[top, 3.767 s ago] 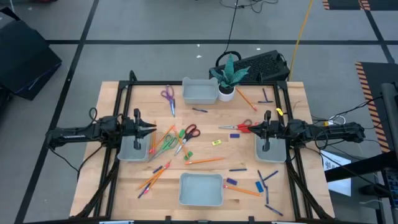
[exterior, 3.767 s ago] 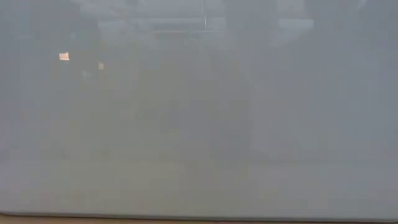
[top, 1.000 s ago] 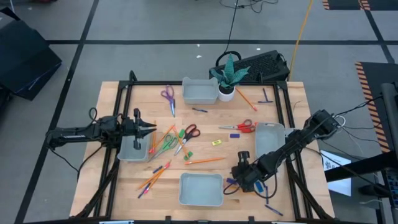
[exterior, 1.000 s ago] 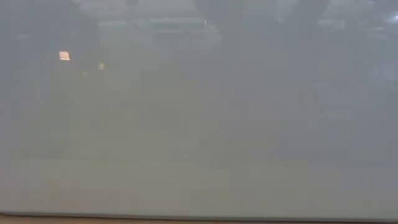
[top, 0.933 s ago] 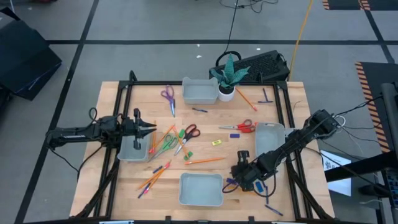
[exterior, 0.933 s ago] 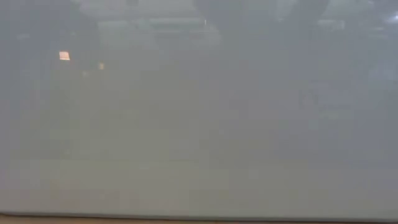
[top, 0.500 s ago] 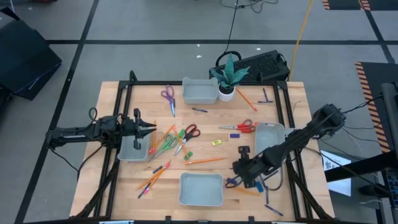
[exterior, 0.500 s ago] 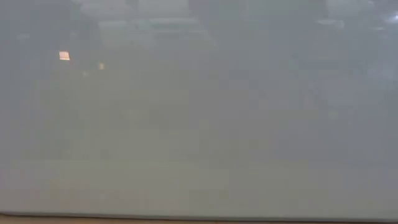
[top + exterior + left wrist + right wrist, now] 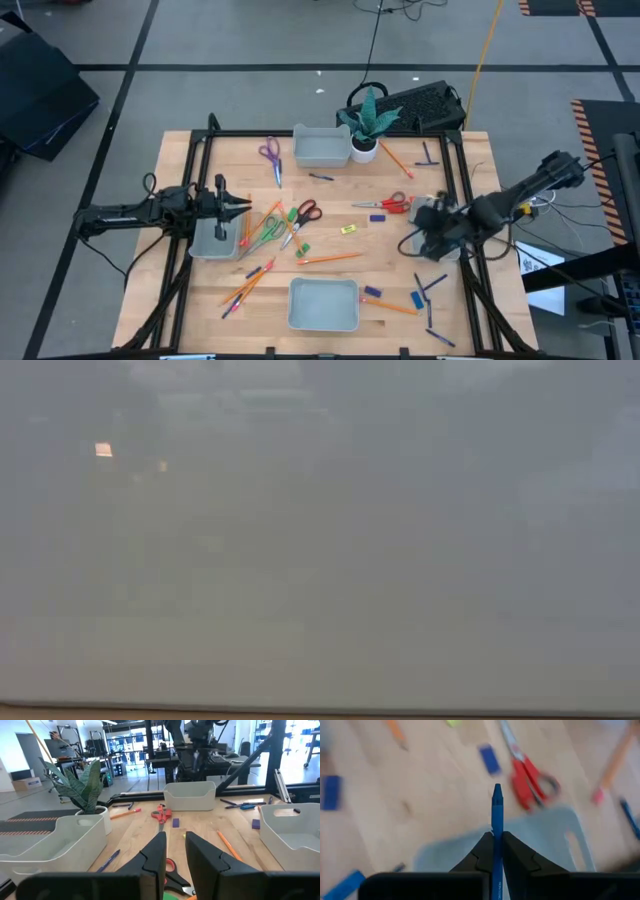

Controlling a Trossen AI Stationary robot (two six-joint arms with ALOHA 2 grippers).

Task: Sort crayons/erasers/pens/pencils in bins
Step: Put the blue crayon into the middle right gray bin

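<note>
The right gripper's (image 9: 493, 851) jaws are pressed on a blue pen (image 9: 496, 820), which sticks straight out beyond the fingertips; only the right wrist view shows this. The left gripper's (image 9: 174, 851) jaws stand a little apart with nothing between them.

In the high view the right gripper (image 9: 418, 238) is over the near left corner of the right bin (image 9: 437, 212), and the pen cannot be made out there. The left gripper (image 9: 243, 204) hangs over the left bin (image 9: 211, 243). A far bin (image 9: 321, 148) sits beside a plant pot (image 9: 364, 150), and a near bin (image 9: 323, 304) lies at the table's near edge.

The right wrist view shows red scissors (image 9: 526, 779) and a blue eraser (image 9: 490, 759) on the wood past the bin's rim. The pen bears small print near the jaws, too small to read.

The left wrist view looks across the table (image 9: 200, 827) to a workshop with black frames and shelving. The low view is a grey haze with nothing to be told.

The table (image 9: 340, 260) is pale wood, strewn with pencils (image 9: 330, 258), pens, erasers and scissors. The floor around it is grey, with a black case beyond the far edge.
</note>
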